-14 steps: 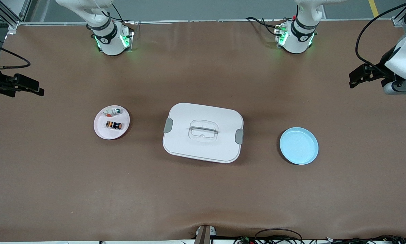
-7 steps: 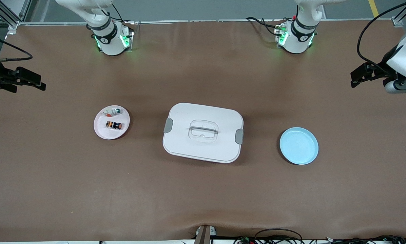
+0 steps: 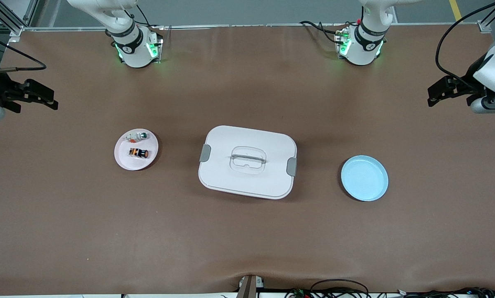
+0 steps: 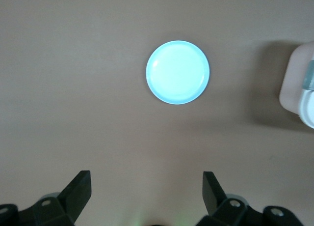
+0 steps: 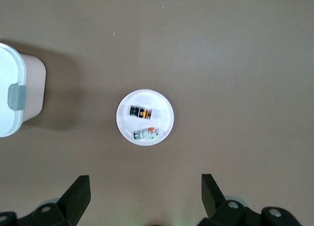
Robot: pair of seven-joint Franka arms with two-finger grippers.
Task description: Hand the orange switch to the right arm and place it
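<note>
Over opposite table ends, left claw [image 3: 435,92] and right claw [image 3: 49,101] gape empty.

Light blue plate [image 4: 177,72] on brown table [image 4: 73,88], wide-open left gripper [image 4: 147,194] above.

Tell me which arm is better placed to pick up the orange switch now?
Right. The orange switch lies on the pink plate at the right arm's end, below the open right gripper; the left gripper waits over the other end.

High front camera; downward wrist cameras
</note>
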